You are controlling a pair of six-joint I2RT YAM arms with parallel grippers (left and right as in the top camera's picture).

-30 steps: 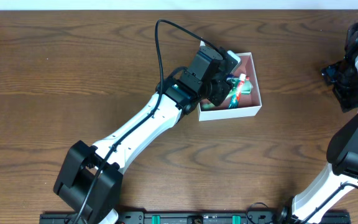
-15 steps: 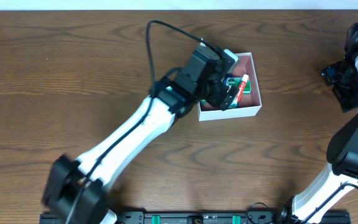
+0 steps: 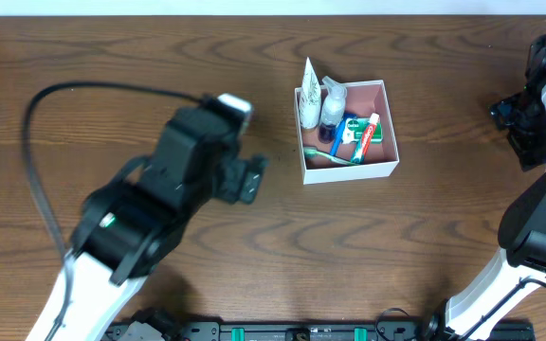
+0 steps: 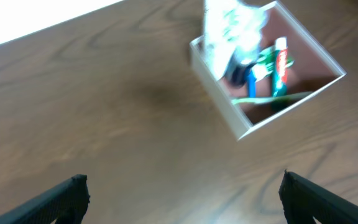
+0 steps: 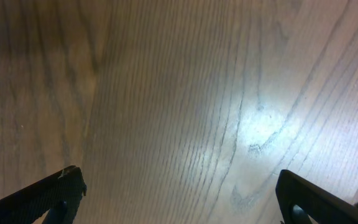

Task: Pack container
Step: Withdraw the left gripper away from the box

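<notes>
Now, container (image 3: 349, 172): sits on the table (image 3: 112, 66) just right of centre and toward the far edge, in the same spot as a second ago; lidless, white walls, pink floor showing at the right.
Contents: a white tube (image 3: 308, 93) stands in the far left corner, with a small bottle (image 3: 331, 100) just beside it. A toothpaste tube (image 3: 368, 129) lies slantwise in the middle, and a toothbrush (image 3: 328, 152) lies along the near wall. They look settled inside the walls, though the tube and bottle stand above the rim.
What changed: a second ago the left arm was over the box's left half, hiding those items. It has since pulled away to the near left, and the whole interior is now uncovered.
Left gripper (image 3: 250, 179): well apart from the container, left of it; the wrist view shows its fingers spread wide with only bare wood between them, the box (image 4: 216, 93) up at the far right of that view.
Right gripper (image 3: 514, 114): parked at the far right edge, unmoved; fingers spread over bare wood in its own view, carrying nothing.
Meaning for the task: a placement looks finished and released cleanly. No loose item shows on the table, so packing is probably complete or nearly so.
</notes>
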